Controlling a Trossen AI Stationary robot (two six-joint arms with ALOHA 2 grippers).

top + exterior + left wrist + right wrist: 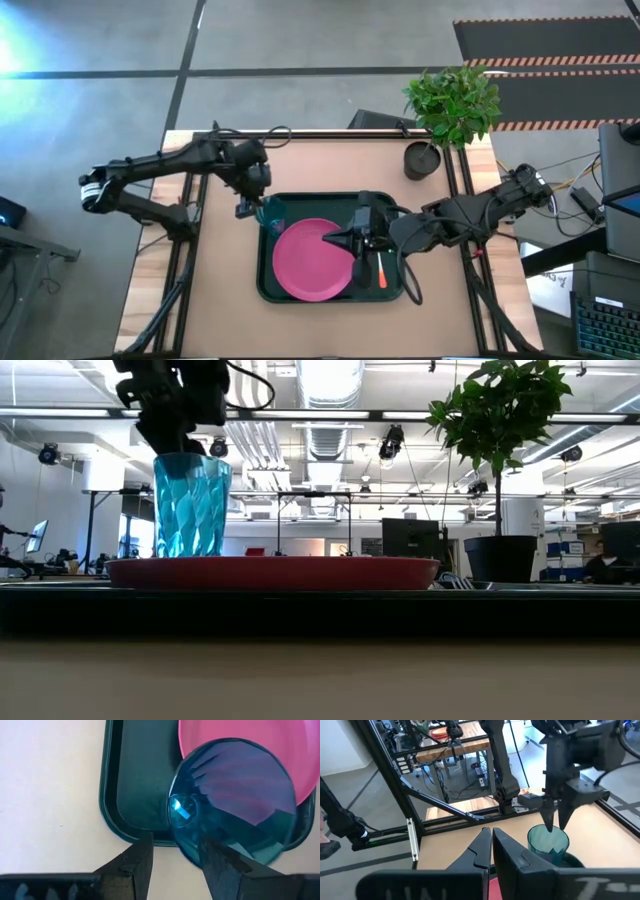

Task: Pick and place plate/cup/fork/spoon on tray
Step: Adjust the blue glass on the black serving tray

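Here the cup [272, 212] stands upright in the tray's [300, 198] far left corner beside the plate [312, 260], directly beneath the left gripper [250, 208], whose fingers are spread apart astride its rim.

Below the left jaws, the cup [235, 815] is glossy translucent ribbed plastic; the plate [250, 745] smooth matt plastic; the tray [112, 795] glossy plastic; the table [50, 795] matt.

Table [320, 320] with tray [268, 285], plant pot [420, 160]

Left hand [262, 212] fingers parted, pointing down, right hand [332, 240] fingers pressed together, arm outstretched
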